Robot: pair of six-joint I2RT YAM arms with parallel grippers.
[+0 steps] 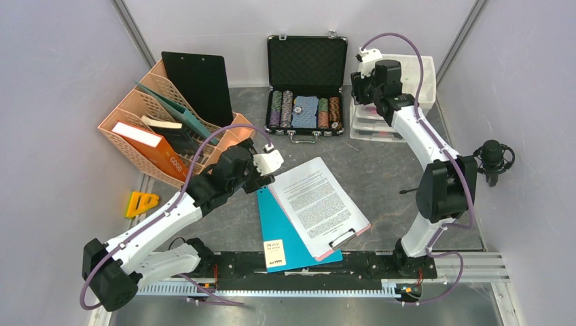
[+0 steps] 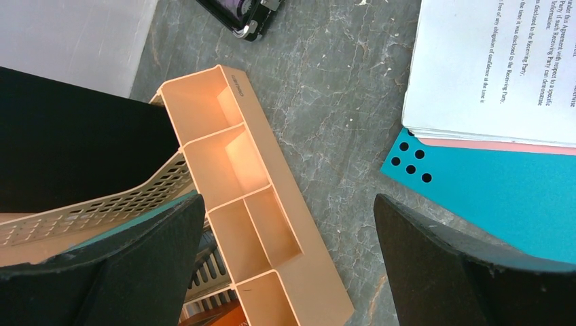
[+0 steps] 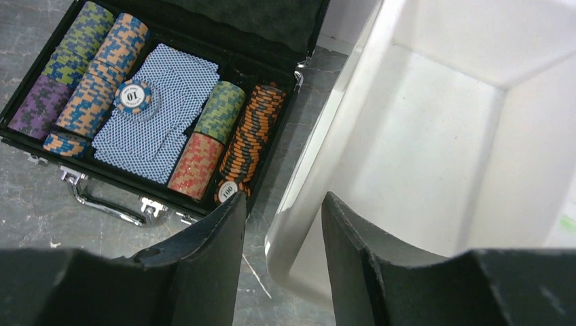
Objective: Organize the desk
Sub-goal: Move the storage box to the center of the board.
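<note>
The desk [image 1: 380,170] is a dark grey mottled top. A printed sheet on a pink clipboard [image 1: 319,204] lies at its middle, over a teal folder [image 1: 282,231]. My left gripper [image 1: 258,175] hangs open and holds nothing. It is above bare desk [image 2: 326,88], between the front end of the orange file organizer [image 2: 238,170] and the teal folder [image 2: 502,190]. My right gripper [image 1: 358,85] is at the back right. In the right wrist view it [image 3: 284,200] stands open above the left rim of a white bin [image 3: 435,136], with nothing gripped.
A black case [image 1: 306,88] of poker chips and cards stands open at the back. The organizer [image 1: 146,129] holds a black clipboard [image 1: 197,81] and books. A yellow object [image 1: 140,202] lies at the left edge. A microphone [image 1: 494,159] stands at the right.
</note>
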